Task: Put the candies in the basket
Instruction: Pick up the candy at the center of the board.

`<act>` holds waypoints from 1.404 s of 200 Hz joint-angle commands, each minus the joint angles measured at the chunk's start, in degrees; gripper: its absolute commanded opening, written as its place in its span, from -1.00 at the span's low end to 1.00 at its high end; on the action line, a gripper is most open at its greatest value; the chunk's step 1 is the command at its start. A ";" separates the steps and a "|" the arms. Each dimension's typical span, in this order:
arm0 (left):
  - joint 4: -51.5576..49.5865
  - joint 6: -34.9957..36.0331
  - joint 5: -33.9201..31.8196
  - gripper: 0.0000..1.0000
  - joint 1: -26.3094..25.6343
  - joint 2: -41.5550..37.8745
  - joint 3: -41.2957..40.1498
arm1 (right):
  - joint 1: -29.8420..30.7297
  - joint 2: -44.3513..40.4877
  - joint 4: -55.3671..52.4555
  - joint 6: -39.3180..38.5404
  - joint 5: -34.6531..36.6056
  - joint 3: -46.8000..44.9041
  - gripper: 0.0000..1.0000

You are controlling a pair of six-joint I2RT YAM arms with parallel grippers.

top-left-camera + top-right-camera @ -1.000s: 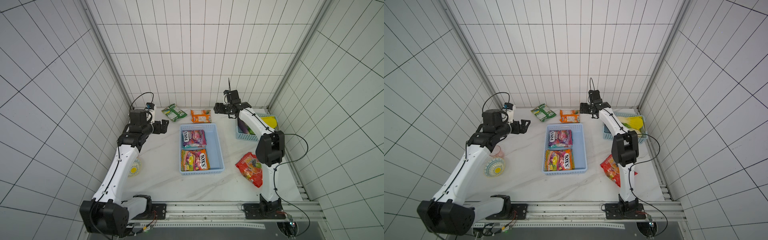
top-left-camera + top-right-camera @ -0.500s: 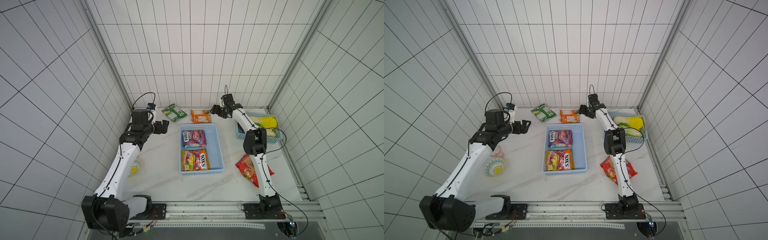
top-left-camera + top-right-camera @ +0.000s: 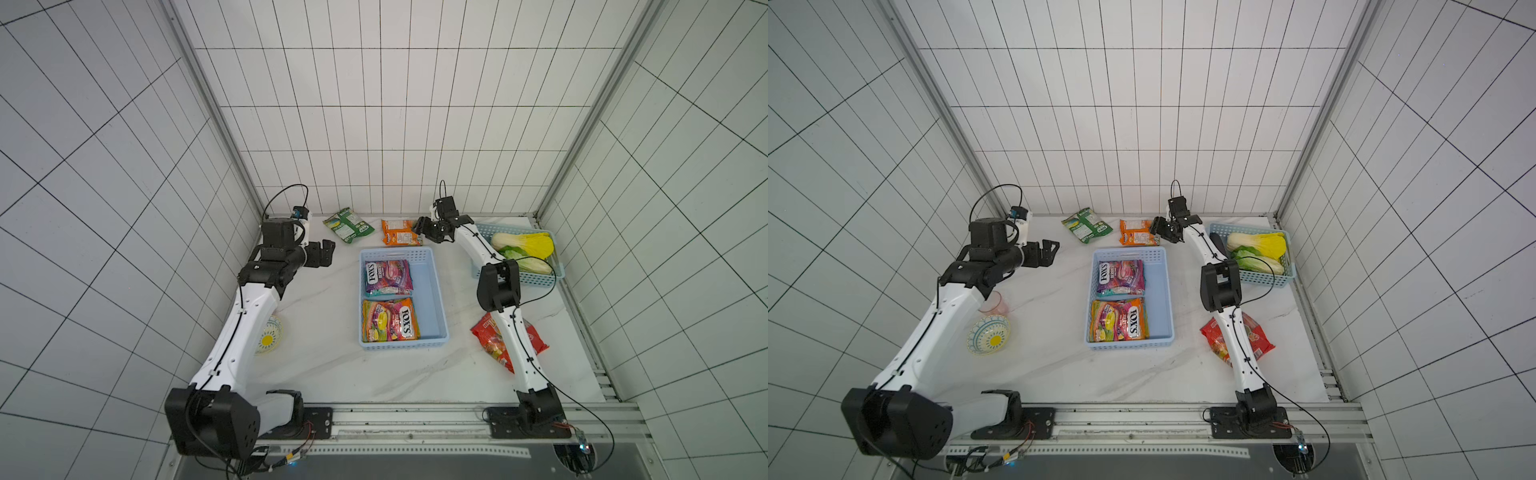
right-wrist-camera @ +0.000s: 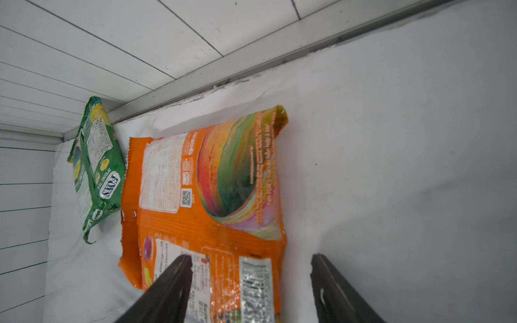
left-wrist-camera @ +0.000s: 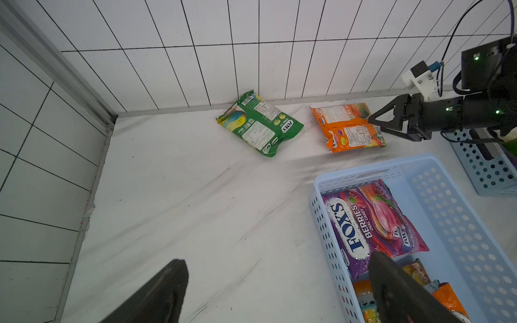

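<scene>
**A:** Where is the orange bag (image 4: 207,201) lying?

**B:** Flat on the table, label side up, between the back wall and the far rim of the basket (image 3: 432,291). It is not in yet. My right gripper (image 4: 249,260) is hovering at the bag's near end with its jaws spread. One finger is over the film and the other is over bare table just beside the edge, so I am pinching nothing.

**A:** How are you planning the grip?

**B:** I am aiming to go low, so the outer finger meets the bag's edge and the pinch catches film rather than air. The bag is looking slippery and limp. I am therefore thinking of lifting straight up before swinging it over the rim.

**A:** Is anything crowding you?

**B:** The green bag (image 3: 347,224) is lying near, but apart. The lattice basket (image 3: 540,279) of cabbages (image 3: 523,245) is sitting beside my right forearm. The red bag (image 3: 486,338) is lying partly under that arm. Two FOXS bags (image 3: 388,276) are taking up one side of the basket. My left gripper (image 3: 326,253) is hovering wide open over the table, holding nothing.
</scene>
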 commanded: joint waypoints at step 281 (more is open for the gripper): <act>1.41 0.50 -0.80 0.96 0.37 -2.80 -0.41 | 0.19 -30.53 -1.31 -3.04 -3.38 -14.40 -1.00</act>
